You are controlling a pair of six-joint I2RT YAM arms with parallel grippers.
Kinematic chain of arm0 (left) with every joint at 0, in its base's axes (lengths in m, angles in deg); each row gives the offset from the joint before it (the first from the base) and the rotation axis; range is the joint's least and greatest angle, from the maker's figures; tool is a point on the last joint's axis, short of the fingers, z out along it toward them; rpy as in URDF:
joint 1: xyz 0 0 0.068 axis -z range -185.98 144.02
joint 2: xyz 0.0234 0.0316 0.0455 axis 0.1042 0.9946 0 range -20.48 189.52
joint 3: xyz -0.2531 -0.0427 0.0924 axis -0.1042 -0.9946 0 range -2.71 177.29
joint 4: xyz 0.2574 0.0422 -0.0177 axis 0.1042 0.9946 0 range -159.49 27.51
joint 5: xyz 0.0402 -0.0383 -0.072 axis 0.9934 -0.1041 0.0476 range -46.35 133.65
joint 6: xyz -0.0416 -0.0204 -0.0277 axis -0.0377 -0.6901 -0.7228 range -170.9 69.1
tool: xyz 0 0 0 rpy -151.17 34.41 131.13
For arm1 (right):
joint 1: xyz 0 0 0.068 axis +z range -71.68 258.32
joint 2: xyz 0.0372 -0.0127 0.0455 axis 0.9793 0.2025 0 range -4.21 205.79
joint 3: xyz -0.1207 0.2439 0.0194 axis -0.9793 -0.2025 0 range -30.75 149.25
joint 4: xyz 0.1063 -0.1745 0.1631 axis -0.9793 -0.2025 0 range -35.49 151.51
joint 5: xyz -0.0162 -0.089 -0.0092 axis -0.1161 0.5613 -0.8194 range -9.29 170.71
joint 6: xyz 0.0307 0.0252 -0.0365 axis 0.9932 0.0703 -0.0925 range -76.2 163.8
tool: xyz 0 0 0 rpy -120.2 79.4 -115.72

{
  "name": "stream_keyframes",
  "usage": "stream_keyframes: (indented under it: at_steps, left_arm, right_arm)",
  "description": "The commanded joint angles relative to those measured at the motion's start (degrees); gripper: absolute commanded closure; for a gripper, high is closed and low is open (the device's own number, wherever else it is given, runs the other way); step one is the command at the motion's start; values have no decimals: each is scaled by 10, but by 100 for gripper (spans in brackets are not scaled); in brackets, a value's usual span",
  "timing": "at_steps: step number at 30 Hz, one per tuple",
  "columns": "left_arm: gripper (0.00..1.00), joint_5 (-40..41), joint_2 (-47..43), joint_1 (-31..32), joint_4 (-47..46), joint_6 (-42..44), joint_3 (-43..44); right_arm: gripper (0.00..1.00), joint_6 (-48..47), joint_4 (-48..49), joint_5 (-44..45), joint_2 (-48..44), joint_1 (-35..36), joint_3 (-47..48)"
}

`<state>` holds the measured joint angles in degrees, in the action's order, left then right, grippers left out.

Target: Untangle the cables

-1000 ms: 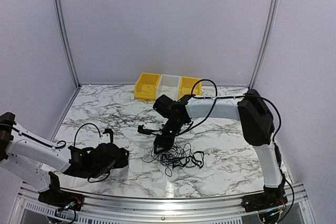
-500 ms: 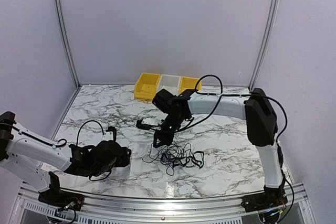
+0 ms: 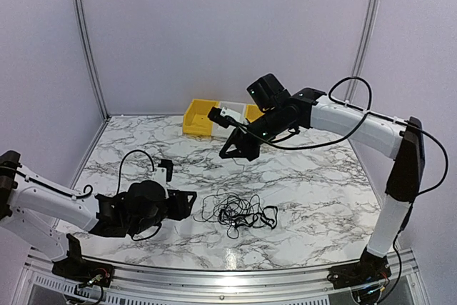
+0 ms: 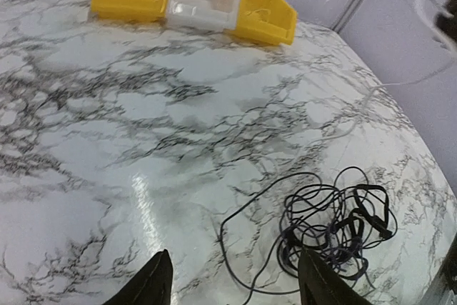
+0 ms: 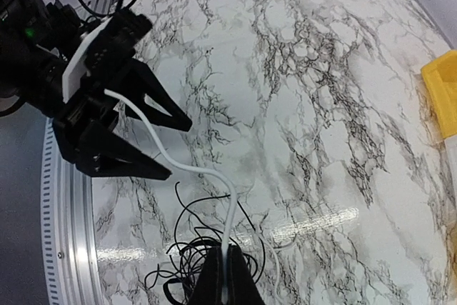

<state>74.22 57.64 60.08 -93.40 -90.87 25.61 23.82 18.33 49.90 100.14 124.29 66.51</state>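
Cables (image 3: 239, 213) lie tangled; only right wrist view shows right claw (image 5: 226, 256) pinching white cord (image 5: 228, 219); left claw (image 4: 233, 266) apart.

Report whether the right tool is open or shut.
Shut. In the right wrist view, the right tool has its fingers pressed together, pinching a thin white cable.

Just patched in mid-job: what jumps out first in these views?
The right claw hangs well above the marble table, pinching a white cord that trails downward. The black cables lie in a loose tangle near the table's front edge, with the left claw open just to their left.
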Motion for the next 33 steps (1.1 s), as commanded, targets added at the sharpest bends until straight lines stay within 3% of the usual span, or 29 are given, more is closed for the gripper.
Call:
stream_keyframes:
  at_steps: [1, 8, 14, 23, 27, 33]
  left_arm:
    - [36, -52, 59, 9, -169, 125, 29]
    - [37, -117, 272, 6, -198, 148, 222]
    - [46, -85, 389, 3, -199, 82, 306]
    - [61, -164, 475, -26, -214, -10, 318]
    - [61, -182, 481, -26, -215, -13, 321]
    - [51, -163, 417, -25, -219, 33, 298]
  right_arm:
    - [100, 29, 61, -75, -34, -46, -50]
    - [100, 34, 109, -87, -81, -65, -104]
    - [100, 45, 107, -100, -110, -85, -95]
    - [100, 27, 83, -72, -132, -107, 45]
    - [100, 15, 80, -37, -111, -116, 119]
    - [100, 11, 117, 25, -73, -144, 160]
